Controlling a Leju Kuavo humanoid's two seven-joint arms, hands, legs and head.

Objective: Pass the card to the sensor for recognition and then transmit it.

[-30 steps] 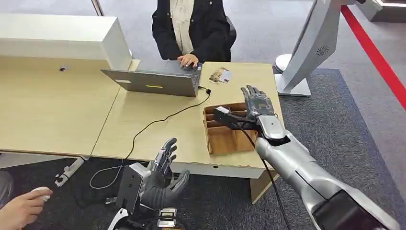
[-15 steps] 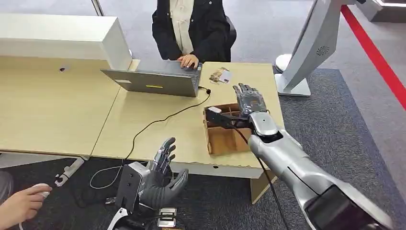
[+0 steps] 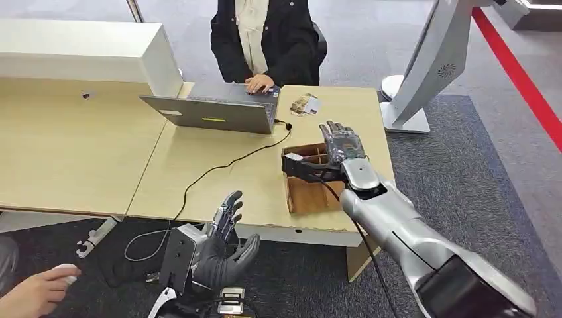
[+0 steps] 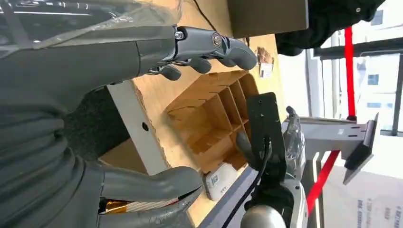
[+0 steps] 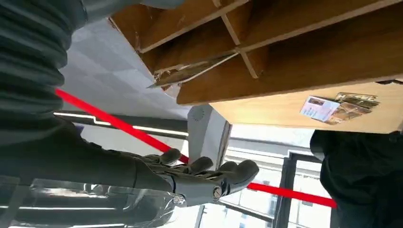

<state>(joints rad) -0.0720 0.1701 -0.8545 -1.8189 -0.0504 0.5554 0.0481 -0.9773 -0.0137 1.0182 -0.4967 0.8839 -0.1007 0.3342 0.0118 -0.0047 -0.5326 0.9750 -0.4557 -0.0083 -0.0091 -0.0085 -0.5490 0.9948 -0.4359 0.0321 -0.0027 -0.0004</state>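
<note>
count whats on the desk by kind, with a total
laptop: 1
divided cardboard box: 1
black cable: 1
small pile of cards: 1 pile; how many cards are in it cannot be told
white device: 1
total: 5

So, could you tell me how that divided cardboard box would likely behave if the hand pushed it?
The cardboard box looks thin-walled and mostly empty, so probably light and apt to slide on the smooth table. One divider looks torn, so likely flimsy; the right hand could crush it.
</note>
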